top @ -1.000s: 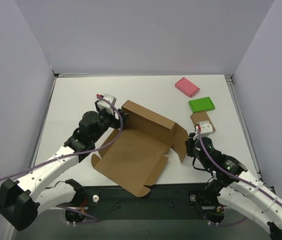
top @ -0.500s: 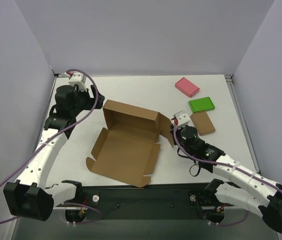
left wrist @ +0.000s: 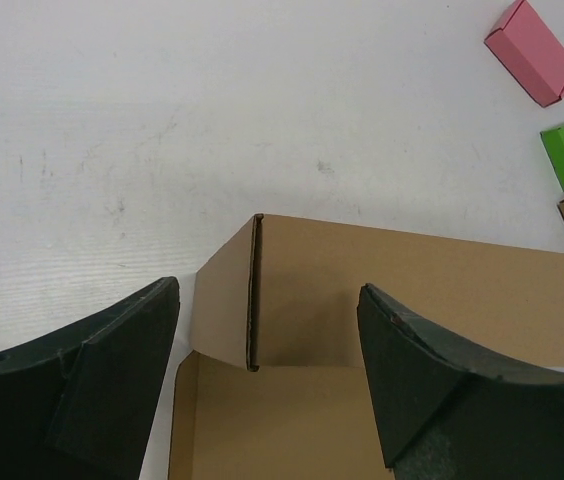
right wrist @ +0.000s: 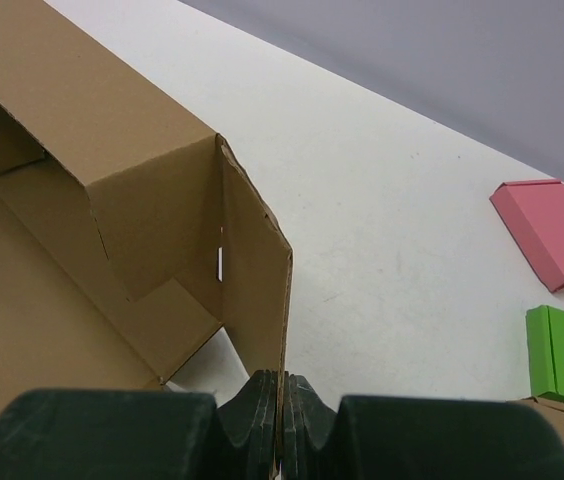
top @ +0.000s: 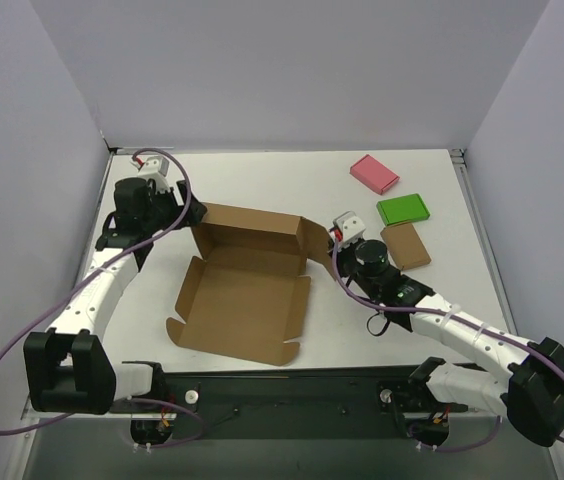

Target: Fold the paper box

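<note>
On the table (top: 262,180), half-folded paper box (top: 242,300)

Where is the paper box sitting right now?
In the top view the paper box lies mid-table, half folded, its right wall pinched by the right tool. The open left tool hovers at its back-left corner.

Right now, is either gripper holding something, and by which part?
The right gripper pinches the box by the edge of its upright side flap. The left gripper is open and holds nothing.
</note>
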Robot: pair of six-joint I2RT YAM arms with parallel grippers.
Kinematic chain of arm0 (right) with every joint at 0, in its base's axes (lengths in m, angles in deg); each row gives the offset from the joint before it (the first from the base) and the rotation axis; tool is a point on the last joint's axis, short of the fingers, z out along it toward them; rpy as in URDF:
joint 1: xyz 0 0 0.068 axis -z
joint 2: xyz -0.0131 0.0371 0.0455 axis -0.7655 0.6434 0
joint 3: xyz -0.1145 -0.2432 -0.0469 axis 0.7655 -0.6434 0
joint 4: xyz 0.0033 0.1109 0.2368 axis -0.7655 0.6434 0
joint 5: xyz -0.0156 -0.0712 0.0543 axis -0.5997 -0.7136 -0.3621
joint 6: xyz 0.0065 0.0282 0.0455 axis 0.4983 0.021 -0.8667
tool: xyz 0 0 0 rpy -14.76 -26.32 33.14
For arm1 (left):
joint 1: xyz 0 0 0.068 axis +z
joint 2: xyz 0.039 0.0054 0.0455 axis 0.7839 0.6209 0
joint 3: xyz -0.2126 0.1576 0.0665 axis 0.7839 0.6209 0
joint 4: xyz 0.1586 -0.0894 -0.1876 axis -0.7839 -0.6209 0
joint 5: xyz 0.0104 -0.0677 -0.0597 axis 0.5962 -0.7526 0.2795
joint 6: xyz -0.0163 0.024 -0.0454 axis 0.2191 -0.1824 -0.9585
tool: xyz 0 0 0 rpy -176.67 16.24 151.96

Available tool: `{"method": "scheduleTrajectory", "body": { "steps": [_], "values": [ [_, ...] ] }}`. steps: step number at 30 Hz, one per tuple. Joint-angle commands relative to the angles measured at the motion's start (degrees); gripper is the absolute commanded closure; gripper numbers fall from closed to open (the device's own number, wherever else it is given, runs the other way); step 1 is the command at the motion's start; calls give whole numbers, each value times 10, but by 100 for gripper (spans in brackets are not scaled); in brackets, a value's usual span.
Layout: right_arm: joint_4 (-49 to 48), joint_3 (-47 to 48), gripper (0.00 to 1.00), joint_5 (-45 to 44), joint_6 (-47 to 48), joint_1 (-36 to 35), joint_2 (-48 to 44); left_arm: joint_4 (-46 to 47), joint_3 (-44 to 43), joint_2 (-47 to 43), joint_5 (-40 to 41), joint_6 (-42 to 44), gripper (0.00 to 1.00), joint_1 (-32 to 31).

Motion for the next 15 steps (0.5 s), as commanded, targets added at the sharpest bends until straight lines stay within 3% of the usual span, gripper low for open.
{"method": "scheduleTrajectory", "body": {
  "steps": [1, 8, 12, 15],
  "values": [
    [-28, 16, 100, 21, 7, 7, -7, 58, 6, 13, -23, -9, 23, 10],
    [-20, 20, 99, 18, -11, 20, -4, 71, 18, 33, -43, -25, 46, 20],
    [7, 29, 76, 9, -43, 28, -19, 70, 23, 40, -45, -28, 52, 20],
    [43, 42, 42, 0, -83, 31, -51, 70, 24, 44, -49, -30, 53, 20]
  ]
}}
